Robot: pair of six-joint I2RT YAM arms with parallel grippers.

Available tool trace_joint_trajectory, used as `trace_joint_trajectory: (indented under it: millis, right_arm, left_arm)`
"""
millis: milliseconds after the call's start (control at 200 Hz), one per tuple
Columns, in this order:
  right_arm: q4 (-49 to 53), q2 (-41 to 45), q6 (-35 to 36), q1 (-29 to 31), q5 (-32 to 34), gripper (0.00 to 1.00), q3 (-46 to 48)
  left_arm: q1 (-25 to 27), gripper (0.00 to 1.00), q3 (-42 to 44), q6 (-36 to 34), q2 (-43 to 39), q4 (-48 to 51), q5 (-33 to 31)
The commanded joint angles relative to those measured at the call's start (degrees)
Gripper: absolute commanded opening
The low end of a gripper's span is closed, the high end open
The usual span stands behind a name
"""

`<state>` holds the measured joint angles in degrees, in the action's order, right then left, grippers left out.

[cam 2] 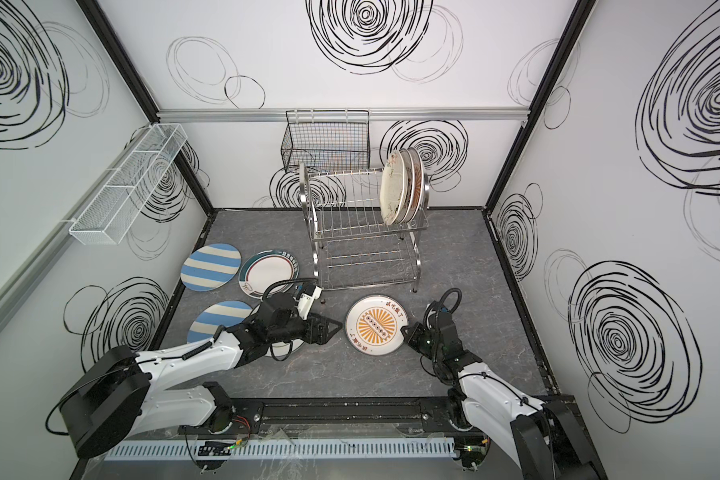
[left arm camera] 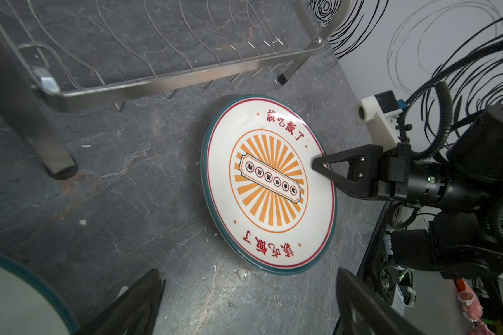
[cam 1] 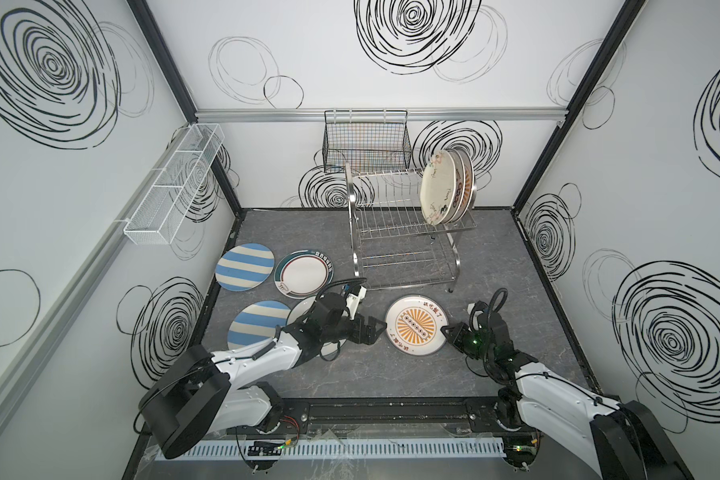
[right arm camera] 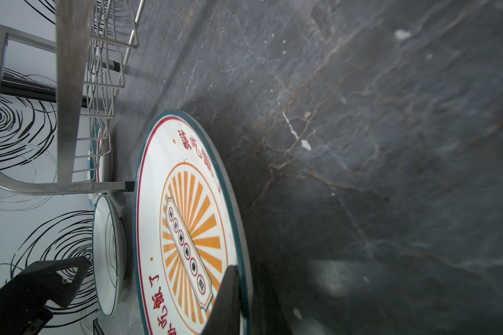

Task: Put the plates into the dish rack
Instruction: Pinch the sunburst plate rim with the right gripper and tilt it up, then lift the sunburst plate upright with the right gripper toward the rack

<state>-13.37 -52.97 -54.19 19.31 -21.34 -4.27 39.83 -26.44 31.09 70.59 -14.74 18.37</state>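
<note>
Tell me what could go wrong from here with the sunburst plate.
1. The right claw pinches only the rim of the round white plate with the orange sunburst; lifted, it may pivot or slip.
2. Three upright plates already stand at one end of the shiny steel wire dish rack; slotting beside them could knock them.

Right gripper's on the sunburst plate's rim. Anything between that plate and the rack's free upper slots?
Nothing visible: bare table between the sunburst plate and the dish rack; three racked plates fill only its right end; the left gripper sits left of the plate.
</note>
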Motion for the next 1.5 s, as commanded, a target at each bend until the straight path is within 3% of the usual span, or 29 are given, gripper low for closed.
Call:
trace_joint_trajectory:
  millis: [0,255,410,585,840,1046,1496]
  right_arm:
    - [8.1,0.4,2.3,-0.3,1.6,0.02,-1.8]
    - [18.7,6.0,5.4,-0.3,0.9,0.00,-7.9]
    - [25.8,10.6,8.3,-0.1,0.2,0.00,-12.2]
    - [34.4,12.2,12.2,0.8,-1.4,0.00,-18.5]
    - [39.7,12.3,14.5,8.4,0.9,0.00,-28.4]
    - [42.0,9.2,17.1,14.2,3.8,0.00,-39.3]
    - [45.6,-1.7,27.4,12.8,-0.4,0.00,-61.9]
  left_arm:
    - [-0.7,0.96,-3.3,-2.0,-2.0,3.2,-1.9]
    - [-8.1,0.96,-10.5,-6.3,-4.6,13.7,0.9]
    - [-14.8,0.96,-11.8,-5.9,-6.3,14.7,7.8]
    - [-19.2,0.96,-15.3,-12.5,-7.5,20.1,7.0]
    - [-25.6,0.96,-16.3,-13.9,-7.6,19.8,9.2]
    - [-28.3,0.96,-17.4,-14.0,-7.4,19.4,9.6]
    - [-29.9,0.96,-16.1,-12.9,-6.9,17.5,10.8]
